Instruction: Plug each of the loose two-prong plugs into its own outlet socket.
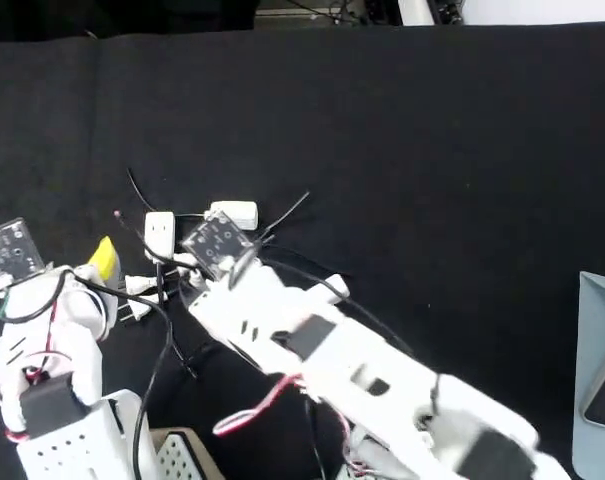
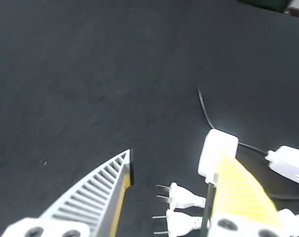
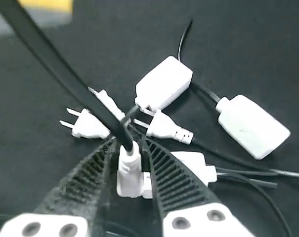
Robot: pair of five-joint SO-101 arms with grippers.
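My right gripper point(image 3: 128, 148) is shut on a white two-prong plug point(image 3: 128, 174), whose black cable point(image 3: 60, 74) runs up between the dark fingers. Just beyond it lie three loose plugs point(image 3: 87, 126) point(image 3: 166, 129) and two white outlet sockets point(image 3: 164, 83) point(image 3: 252, 126). In the high view the right arm point(image 1: 312, 345) reaches in over the socket cluster point(image 1: 160, 233) point(image 1: 234, 214). My left gripper point(image 2: 174, 158) stands open, with its yellow finger point(image 2: 238, 192) beside a socket point(image 2: 216, 150). Two loose plugs point(image 2: 181, 197) point(image 2: 179, 220) lie between its fingers.
Black cables point(image 1: 167, 330) cross the black cloth around the sockets and between the two arms. A third white block point(image 3: 189, 165) lies close beside my right gripper. A pale blue tray point(image 1: 600, 370) stands at the right edge. The far half of the cloth point(image 1: 402, 130) is bare.
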